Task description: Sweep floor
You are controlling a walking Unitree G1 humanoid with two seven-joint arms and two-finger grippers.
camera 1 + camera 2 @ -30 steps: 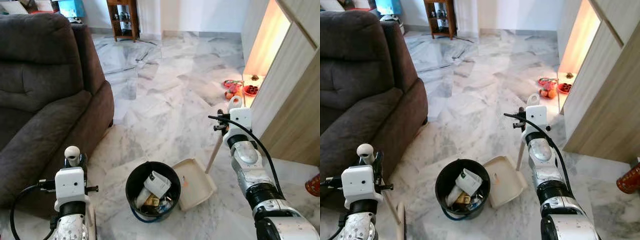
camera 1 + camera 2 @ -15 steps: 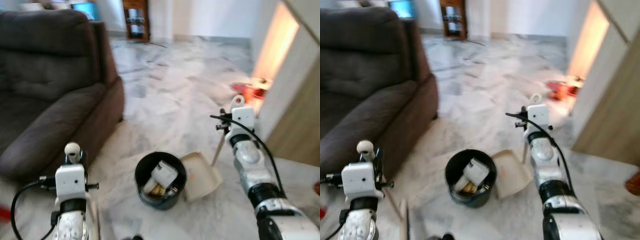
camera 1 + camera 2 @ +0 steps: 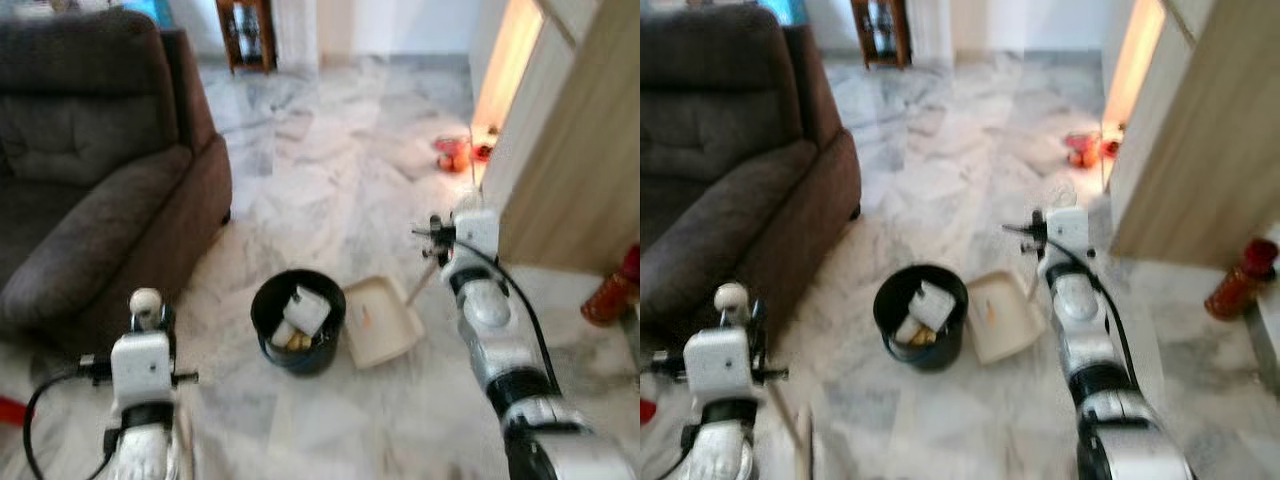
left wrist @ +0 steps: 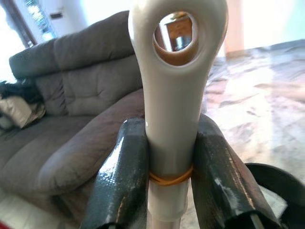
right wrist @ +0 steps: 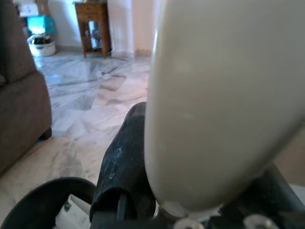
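Marble floor [image 3: 330, 190] bears dustpan [image 3: 378, 320], handle [image 3: 418, 286] slanting up rightward.

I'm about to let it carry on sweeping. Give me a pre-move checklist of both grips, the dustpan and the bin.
1. Left gripper shut on the broom handle: ok.
2. Right gripper shut on the dustpan handle: ok.
3. Dustpan sits on the floor beside the bin: ok.
4. Bin upright, rubbish inside: ok.
5. Debris in the dustpan: a small orange speck, otherwise cannot tell.

A dark brown sofa [image 3: 90, 190] stands on pale marble floor [image 3: 330, 190], opposite a light wooden cabinet [image 3: 580, 170].
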